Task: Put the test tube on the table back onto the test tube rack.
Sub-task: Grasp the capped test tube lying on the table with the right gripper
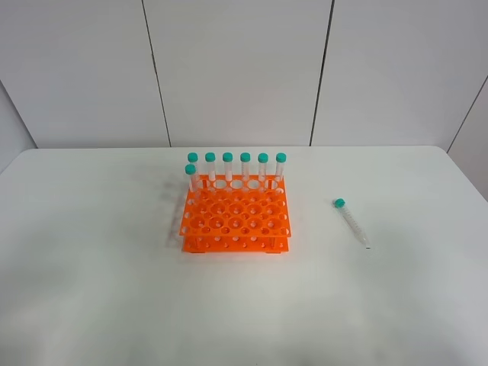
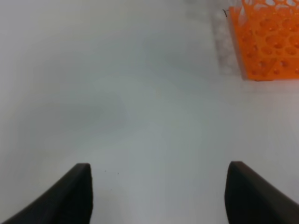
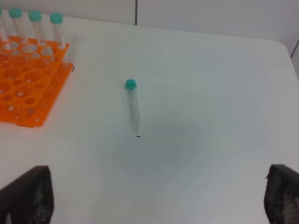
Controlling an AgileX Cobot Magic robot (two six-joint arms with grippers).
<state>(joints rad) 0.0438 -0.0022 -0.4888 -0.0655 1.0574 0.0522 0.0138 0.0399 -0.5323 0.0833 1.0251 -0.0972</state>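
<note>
Lying on the table [image 1: 91,267], the test tube [image 1: 351,222] is seen well right of the rack [image 1: 235,223] holding seven capped tubes [image 1: 236,166]; both jaws are spread apart.

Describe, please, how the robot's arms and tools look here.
Only finger ends show. The left tool has two smooth matte black fingers with slanted edges; the right tool has two dark, grainy fingers with rounded corners. No arms, cables or markings are in view.
</note>
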